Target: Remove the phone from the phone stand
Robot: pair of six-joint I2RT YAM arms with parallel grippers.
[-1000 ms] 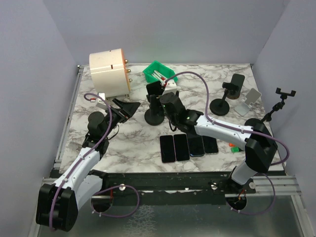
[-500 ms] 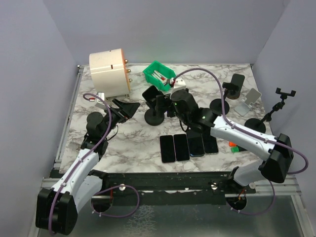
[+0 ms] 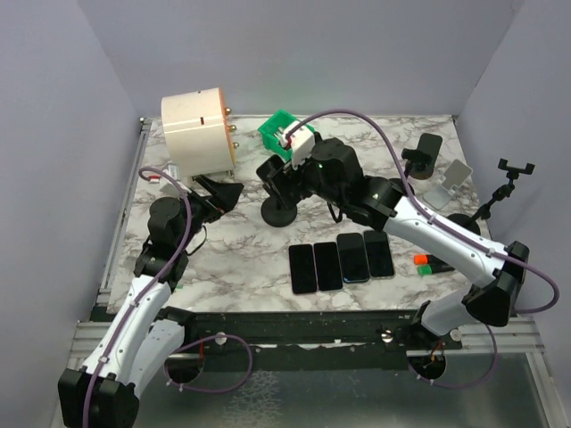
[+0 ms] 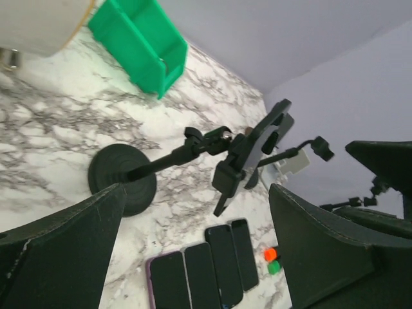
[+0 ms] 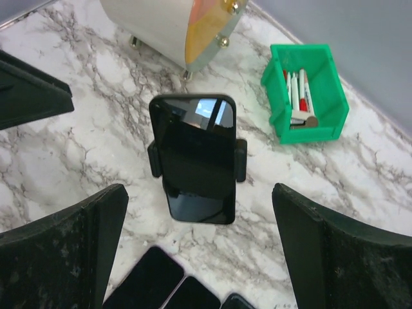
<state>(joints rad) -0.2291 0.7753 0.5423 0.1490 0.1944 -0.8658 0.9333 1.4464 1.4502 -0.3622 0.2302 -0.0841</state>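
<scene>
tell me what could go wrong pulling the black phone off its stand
Side clips grip the black phone, and nothing holds the round black stand base, so a pull by the open right gripper may tip it. Four dark phones lie flat close by; a drop could hit them.

In the right wrist view the phone (image 5: pixel 195 158) hides the pole and base of the phone stand (image 5: pixel 241 159); only its side clamps show. The cream drum (image 5: pixel 174 22) is cut off by the top edge, and the flat phones (image 5: pixel 145 283) by the bottom edge. In the left wrist view the phone stands nearly edge-on, so its screen cannot be seen, and the green bin (image 4: pixel 138 42) runs past the top edge. From above, the right arm (image 3: pixel 419 227) covers part of the bin.
</scene>
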